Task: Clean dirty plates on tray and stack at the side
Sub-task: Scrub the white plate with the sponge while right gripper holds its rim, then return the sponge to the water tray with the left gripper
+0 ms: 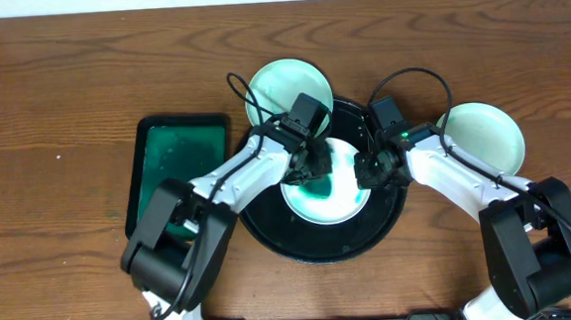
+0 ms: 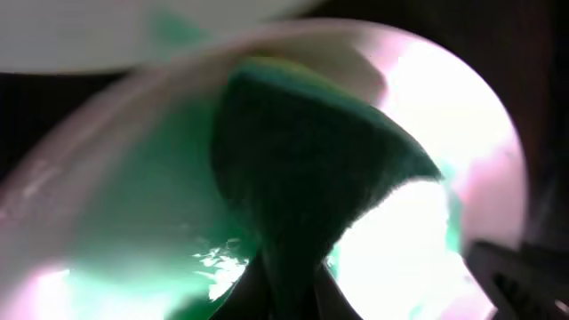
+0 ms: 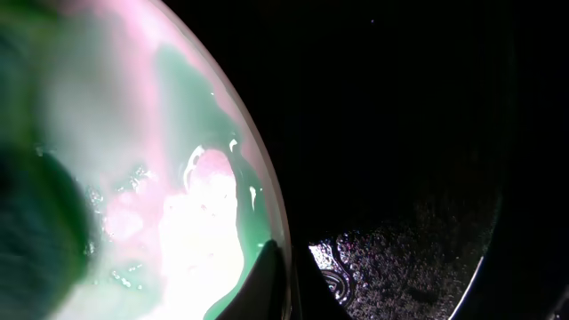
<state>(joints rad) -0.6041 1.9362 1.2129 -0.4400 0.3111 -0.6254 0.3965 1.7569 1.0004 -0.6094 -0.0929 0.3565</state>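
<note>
A white plate [image 1: 336, 202] with teal-green smears lies on the round black tray [image 1: 316, 245]. My left gripper [image 1: 312, 170] is shut on a dark green sponge [image 2: 302, 169] and presses it onto this plate [image 2: 427, 222]. My right gripper [image 1: 370, 171] is shut on the plate's right rim; the right wrist view shows its fingers [image 3: 286, 284] pinching the rim of the plate [image 3: 178, 204], with the tray floor [image 3: 400, 178] beside it. A second plate [image 1: 287, 86] sits at the tray's back-left edge. A third plate [image 1: 481, 134] lies on the wooden table to the right.
A rectangular dark-green tray [image 1: 180, 171] with green liquid stands left of the round tray. Bare wood tabletop [image 1: 54, 115] stretches to the far left and along the back. Cables loop above both wrists.
</note>
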